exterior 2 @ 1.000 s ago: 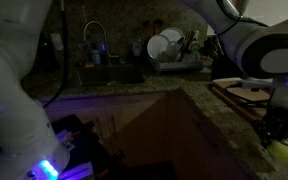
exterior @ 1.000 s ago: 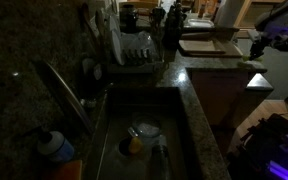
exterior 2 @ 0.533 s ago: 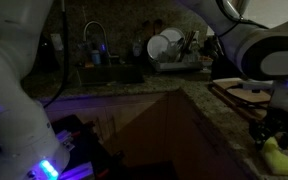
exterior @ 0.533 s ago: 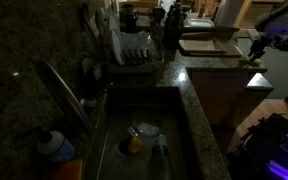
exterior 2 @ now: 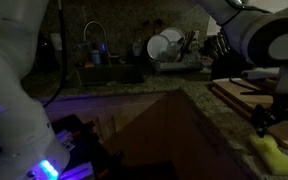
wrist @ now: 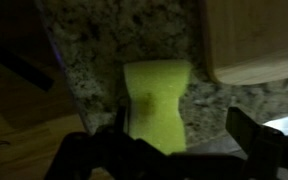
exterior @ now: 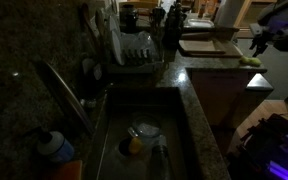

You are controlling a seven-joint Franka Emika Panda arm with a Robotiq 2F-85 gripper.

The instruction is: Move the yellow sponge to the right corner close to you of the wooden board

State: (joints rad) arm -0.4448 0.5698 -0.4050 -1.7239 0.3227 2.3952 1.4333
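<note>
The yellow sponge (wrist: pixel 156 105) lies flat on the dark speckled countertop, just off the rounded corner of the wooden board (wrist: pixel 254 40). It does not rest on the board. My gripper (wrist: pixel 184 138) hangs open above it with nothing between the jaws; its left finger overlaps the sponge's edge in the wrist view. In both exterior views the sponge (exterior: pixel 251 62) (exterior 2: pixel 269 152) sits near the counter's edge with the gripper (exterior: pixel 259 42) (exterior 2: pixel 277 118) lifted clear of it. The board (exterior: pixel 206 46) (exterior 2: pixel 246 95) lies beside it.
The scene is very dim. A sink (exterior: pixel 144 140) holds dishes and a round orange-yellow object (exterior: pixel 134 146). A dish rack with plates (exterior: pixel 134 50) (exterior 2: pixel 169 48) stands behind it, beside a faucet (exterior 2: pixel 94 45). The counter drops off just past the sponge.
The jaws went from shut on the sponge to open. The sponge now lies on the countertop and the gripper has risen above it.
</note>
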